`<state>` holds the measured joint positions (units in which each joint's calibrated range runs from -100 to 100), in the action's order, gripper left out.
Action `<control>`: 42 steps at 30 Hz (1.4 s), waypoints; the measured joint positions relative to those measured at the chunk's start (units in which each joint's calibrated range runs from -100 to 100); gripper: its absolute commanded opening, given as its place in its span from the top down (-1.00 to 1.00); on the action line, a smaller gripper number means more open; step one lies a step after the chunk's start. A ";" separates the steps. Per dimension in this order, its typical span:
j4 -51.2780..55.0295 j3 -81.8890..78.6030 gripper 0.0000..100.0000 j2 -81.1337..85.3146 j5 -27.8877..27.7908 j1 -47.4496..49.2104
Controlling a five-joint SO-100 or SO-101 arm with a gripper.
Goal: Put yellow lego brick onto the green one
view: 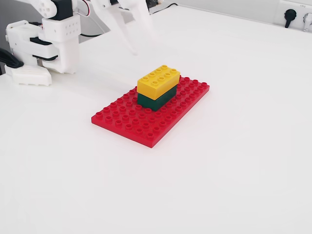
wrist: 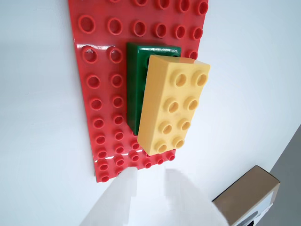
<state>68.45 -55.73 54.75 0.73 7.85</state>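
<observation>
The yellow lego brick (view: 158, 81) sits on top of the green one (view: 156, 99), which stands on the red baseplate (view: 146, 127) on the white desk (view: 234, 165). In the wrist view the yellow lego brick (wrist: 172, 108) looks slightly turned against the green one (wrist: 137, 84), with a strip of green showing along its left side and far end, so the stack may not be fully pressed home; whether the studs have locked cannot be told.

The gripper (view: 131, 36) hangs above and behind the stack, well apart from it, its jaws spread with nothing between them. In the wrist view the pale, blurred fingers (wrist: 117, 207) rise from the bottom edge, short of the bricks. A cardboard box (wrist: 247, 193) shows at the lower right of that view.

The placing appears done, so the risk lies in what follows. If the yellow brick is only resting askew, a brush from a jaw would likely tip or slide it off. A low pass over the stack could also drag the baseplate, since nothing visibly holds it to the desk.
</observation>
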 measured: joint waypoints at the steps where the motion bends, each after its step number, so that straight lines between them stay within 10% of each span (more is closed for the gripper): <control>1: 1.21 0.00 0.97 1.94 0.00 0.00; 15: 10.11 -19.75 0.97 42.30 0.05 -0.88; 42: 5.70 -36.79 0.97 43.56 -0.16 -8.77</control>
<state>74.16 -92.52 98.31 0.57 -0.92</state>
